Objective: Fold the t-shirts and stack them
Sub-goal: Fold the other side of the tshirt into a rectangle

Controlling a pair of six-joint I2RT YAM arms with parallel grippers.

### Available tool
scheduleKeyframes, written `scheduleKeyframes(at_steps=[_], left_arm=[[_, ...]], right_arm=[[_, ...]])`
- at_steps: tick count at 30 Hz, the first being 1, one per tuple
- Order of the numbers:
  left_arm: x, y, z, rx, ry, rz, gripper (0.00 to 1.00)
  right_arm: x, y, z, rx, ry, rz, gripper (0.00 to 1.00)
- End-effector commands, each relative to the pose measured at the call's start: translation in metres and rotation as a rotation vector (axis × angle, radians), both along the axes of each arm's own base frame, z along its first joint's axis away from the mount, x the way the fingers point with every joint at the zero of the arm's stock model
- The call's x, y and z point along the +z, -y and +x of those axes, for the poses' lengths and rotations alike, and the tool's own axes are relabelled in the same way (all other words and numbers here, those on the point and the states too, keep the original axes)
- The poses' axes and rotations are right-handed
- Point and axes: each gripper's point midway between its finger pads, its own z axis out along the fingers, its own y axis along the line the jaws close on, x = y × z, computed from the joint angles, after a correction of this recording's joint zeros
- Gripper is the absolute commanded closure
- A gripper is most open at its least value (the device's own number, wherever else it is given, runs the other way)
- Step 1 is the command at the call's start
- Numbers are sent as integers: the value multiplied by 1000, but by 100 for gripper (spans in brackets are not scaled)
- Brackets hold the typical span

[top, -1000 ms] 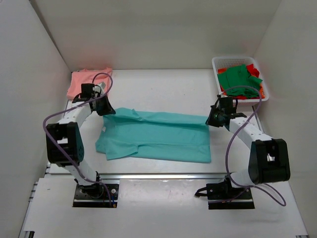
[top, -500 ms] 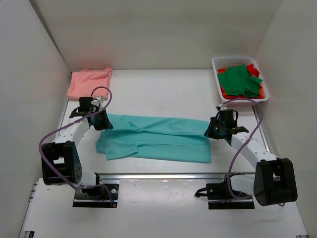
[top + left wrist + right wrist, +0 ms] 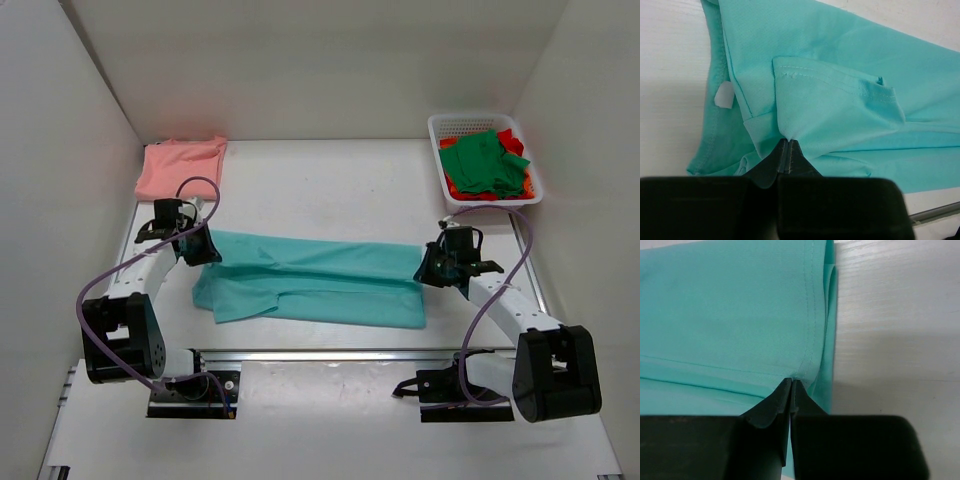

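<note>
Teal-turquoise t-shirt (image 3: 315, 285) lies spread lengthwise across the middle of the worktop (image 3: 320, 185), between the two arms. Left claw (image 3: 203, 250) is closed on a pinch of fabric at the shirt's left end, by a stitched sleeve hem; the wrist view shows the tips (image 3: 786, 145) tight together with cloth bunching above them. Right claw (image 3: 430, 266) is clamped on the hemmed corner at the right end (image 3: 791, 384).

Step in hand, as I read it: a lengthwise fold, taking the held far edge over toward the near one.
- Move both claws at the same height and pace, so the span between them stays taut.
- The left end looks creased, so the sleeve may need tucking under.
- Let go only once the held edge lies flat along the shirt's middle.

Room:
- The shirt's near edge sits just short of the rail (image 3: 330, 353), so there is little slack that way.
- Bare worktop lies beyond the shirt.
- Salmon-pink t-shirt (image 3: 182, 165) lies in the far left corner.
- The basket (image 3: 470, 121) with the dark green t-shirt (image 3: 485, 162) and red t-shirt (image 3: 511, 137) is at far right, well apart.
</note>
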Motion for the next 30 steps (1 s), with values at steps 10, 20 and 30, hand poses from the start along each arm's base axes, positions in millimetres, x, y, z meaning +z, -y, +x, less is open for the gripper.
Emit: scheduleKeyframes(at_steps=[10,20,30], left_arm=[[1,6,-6,-28,13,-6,85],[27,22,1,-52,80,-29,60],[-28,63,5,39,-13,-7,72]], right_arm=[[7,9,-1,-15,-19,-37,94],[36,5,24,28,112,-51,86],[17,-29,70,171,83,-22,84]])
